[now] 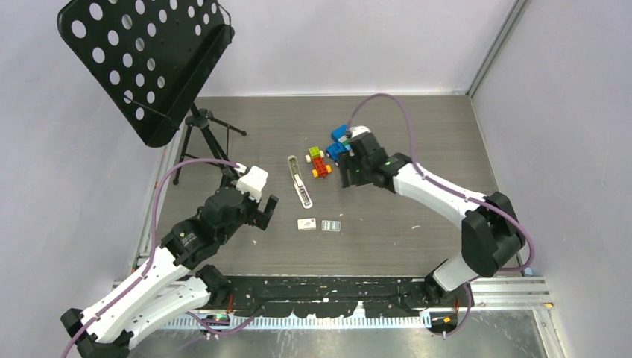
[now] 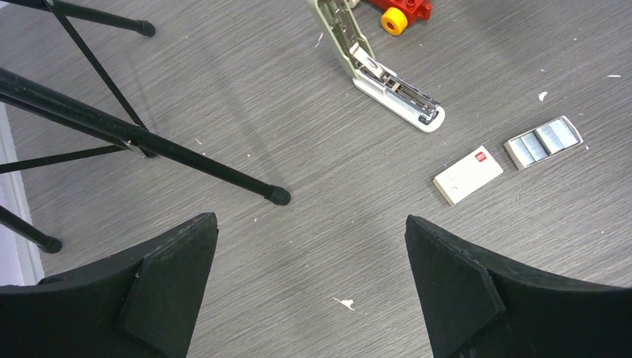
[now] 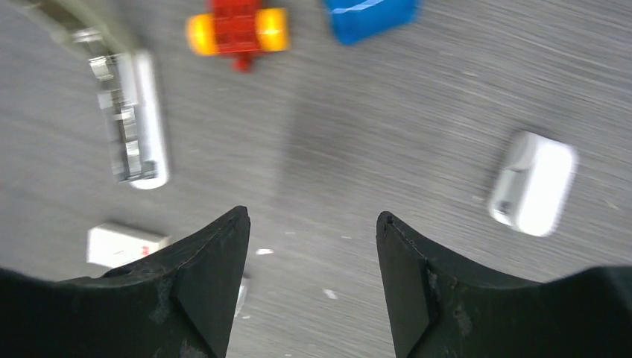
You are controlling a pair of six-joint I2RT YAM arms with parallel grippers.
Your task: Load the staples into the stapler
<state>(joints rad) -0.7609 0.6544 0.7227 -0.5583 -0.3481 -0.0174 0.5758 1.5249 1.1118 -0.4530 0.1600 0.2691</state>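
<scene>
The stapler (image 1: 299, 181) lies swung open mid-table, white base with its metal channel showing; it also shows in the left wrist view (image 2: 387, 82) and the right wrist view (image 3: 138, 119). The silvery-grey staples (image 1: 331, 225) lie flat in front of it, right of a small whitish box (image 1: 306, 224); the left wrist view shows the staples (image 2: 544, 140) in a shallow open tray. My left gripper (image 1: 264, 212) is open and empty, left of the box, above bare table (image 2: 311, 246). My right gripper (image 1: 349, 179) is open and empty, right of the stapler (image 3: 313, 220).
Toy blocks stand behind the stapler: green (image 1: 316, 154), red and yellow (image 1: 321, 168), blue (image 1: 339, 145). A small white claw-shaped piece (image 3: 533, 183) lies right of my right gripper. A black music stand on a tripod (image 1: 212, 130) stands at the back left; its legs (image 2: 149, 145) reach near my left gripper.
</scene>
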